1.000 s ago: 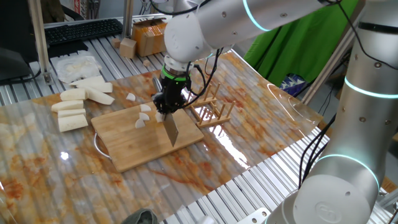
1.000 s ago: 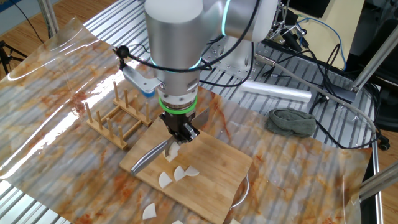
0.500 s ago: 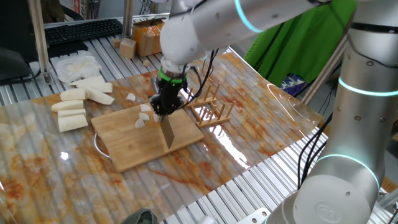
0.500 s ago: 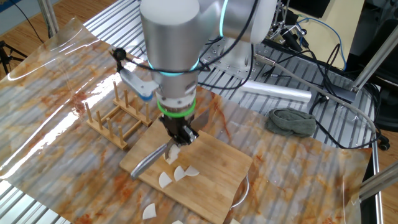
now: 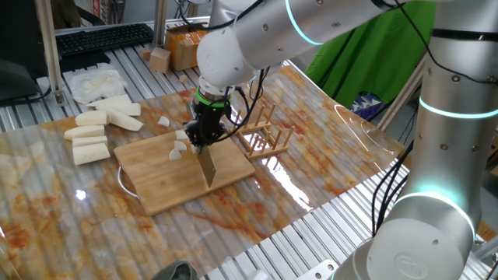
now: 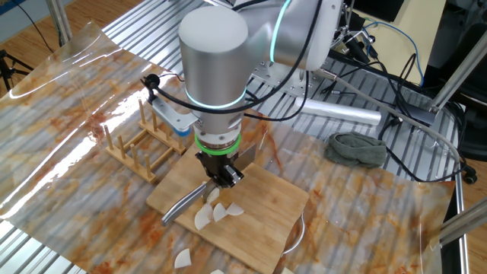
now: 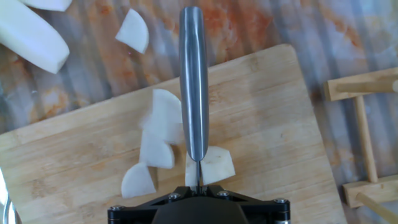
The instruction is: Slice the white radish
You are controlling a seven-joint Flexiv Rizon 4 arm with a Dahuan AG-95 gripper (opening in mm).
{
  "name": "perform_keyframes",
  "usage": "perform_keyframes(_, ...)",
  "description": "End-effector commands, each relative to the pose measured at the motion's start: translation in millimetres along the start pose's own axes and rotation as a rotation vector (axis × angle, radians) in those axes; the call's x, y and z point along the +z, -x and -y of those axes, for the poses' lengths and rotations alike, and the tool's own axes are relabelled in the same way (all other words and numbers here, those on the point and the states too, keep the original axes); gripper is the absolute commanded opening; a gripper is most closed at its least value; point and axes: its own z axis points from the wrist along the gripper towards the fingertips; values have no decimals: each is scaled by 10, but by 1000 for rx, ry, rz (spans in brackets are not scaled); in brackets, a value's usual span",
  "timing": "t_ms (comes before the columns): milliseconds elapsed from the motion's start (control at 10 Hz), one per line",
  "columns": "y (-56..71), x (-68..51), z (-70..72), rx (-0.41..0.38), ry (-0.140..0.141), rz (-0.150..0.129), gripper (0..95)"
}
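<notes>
You have one robot arm over a table, and its gripper (image 6: pixel 219 176) points straight down, its jaws closed on the blade of one knife (image 7: pixel 193 81), near the handle. In the hand view the handle runs from the gripper toward twelve o'clock, passing over the white radish (image 7: pixel 160 134).

The white radish sits on one wooden cutting board (image 5: pixel 159 183), near the middle of it, as a tight cluster of pale wedges. In the hand view you can count about four pieces under the handle or just beside it: three on the nine o'clock side and one under the handle's base. From one fixed view only two pieces on the board are clear, at nine o'clock from the gripper.

Off the board, one loose wedge (image 7: pixel 134 29) lies on the table covering at eleven o'clock from the cluster in the hand view; a second small piece (image 5: pixel 163 121) shows near it in the fixed view.

About five larger radish sticks (image 5: pixel 89 133) lie together well apart from the board, at its ten o'clock. One white plastic bag (image 5: pixel 92 82) lies beyond them; what it holds is unclear.

One wooden rack (image 5: pixel 266 137) stands just beside the board at three o'clock, with nothing in its slots.
</notes>
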Motion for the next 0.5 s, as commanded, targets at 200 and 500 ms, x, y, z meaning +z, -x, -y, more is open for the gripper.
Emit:
perform_keyframes(200,-15,-6,-25,19,2,-10,0)
perform_keyframes(500,-37,-108,-38,23,3,-22,0)
